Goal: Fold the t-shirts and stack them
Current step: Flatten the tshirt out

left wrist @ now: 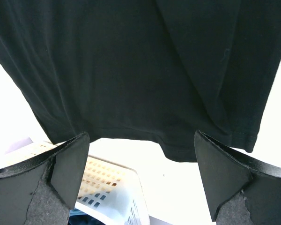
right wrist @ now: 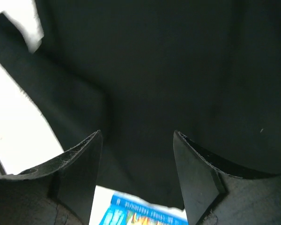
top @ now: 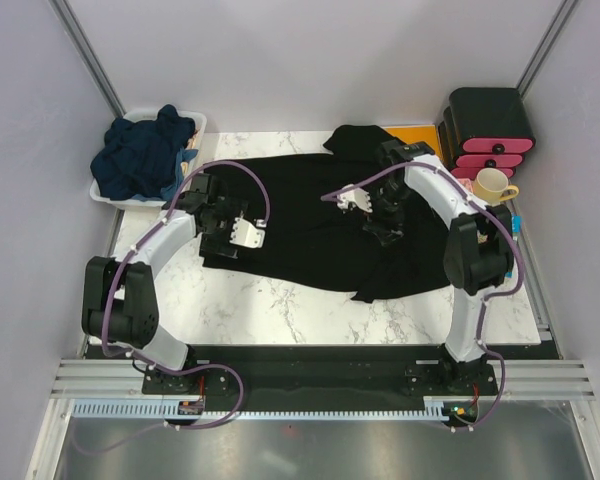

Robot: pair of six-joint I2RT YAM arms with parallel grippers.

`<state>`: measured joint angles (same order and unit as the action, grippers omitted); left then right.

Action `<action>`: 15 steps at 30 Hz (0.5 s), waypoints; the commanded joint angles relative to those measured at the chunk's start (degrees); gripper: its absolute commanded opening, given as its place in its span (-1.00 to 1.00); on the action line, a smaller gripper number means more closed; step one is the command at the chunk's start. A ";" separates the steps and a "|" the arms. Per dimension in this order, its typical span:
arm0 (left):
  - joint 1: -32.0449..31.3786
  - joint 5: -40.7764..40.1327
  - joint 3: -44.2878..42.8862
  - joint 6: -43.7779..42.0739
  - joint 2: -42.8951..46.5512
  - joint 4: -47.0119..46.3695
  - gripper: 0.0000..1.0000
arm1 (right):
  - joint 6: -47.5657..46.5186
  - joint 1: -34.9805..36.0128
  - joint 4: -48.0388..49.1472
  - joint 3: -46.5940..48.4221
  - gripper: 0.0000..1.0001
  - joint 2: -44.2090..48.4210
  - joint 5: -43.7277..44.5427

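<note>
Several navy t-shirts (top: 140, 155), perhaps, in basket (top: 108, 196)

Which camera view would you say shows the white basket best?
The top external view: most of the white basket shows, holding navy t-shirts. The left wrist view catches only a corner; the right wrist view, nothing.

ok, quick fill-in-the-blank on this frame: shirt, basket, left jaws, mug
1. The t-shirt spread across the table is ____.
2. The basket of navy t-shirts sits at the table's far ____ corner.
3. The left gripper hangs over the spread t-shirt's edge, jaws ____.
4. The mug stands on the robot's ____ side.
Missing: black; left; open; right.
</note>
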<state>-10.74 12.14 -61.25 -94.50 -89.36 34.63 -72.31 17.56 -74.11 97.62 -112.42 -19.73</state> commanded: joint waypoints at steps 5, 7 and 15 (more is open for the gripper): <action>-0.16 -0.98 1.66 -2.71 3.76 0.26 0.99 | 5.51 -3.06 -9.65 4.69 0.42 -6.84 -3.74; -0.16 -1.33 1.66 -3.15 3.76 0.26 0.99 | 4.82 -3.23 -9.74 3.37 0.41 -6.23 -3.65; -0.16 -1.42 1.31 -4.11 3.58 0.44 0.99 | 2.88 -3.15 -9.65 -6.04 0.35 -0.17 -3.13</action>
<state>-10.74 10.59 -59.81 -95.48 -87.24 34.61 -68.07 14.15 -75.24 94.54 -117.14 -21.12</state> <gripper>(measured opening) 0.993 0.685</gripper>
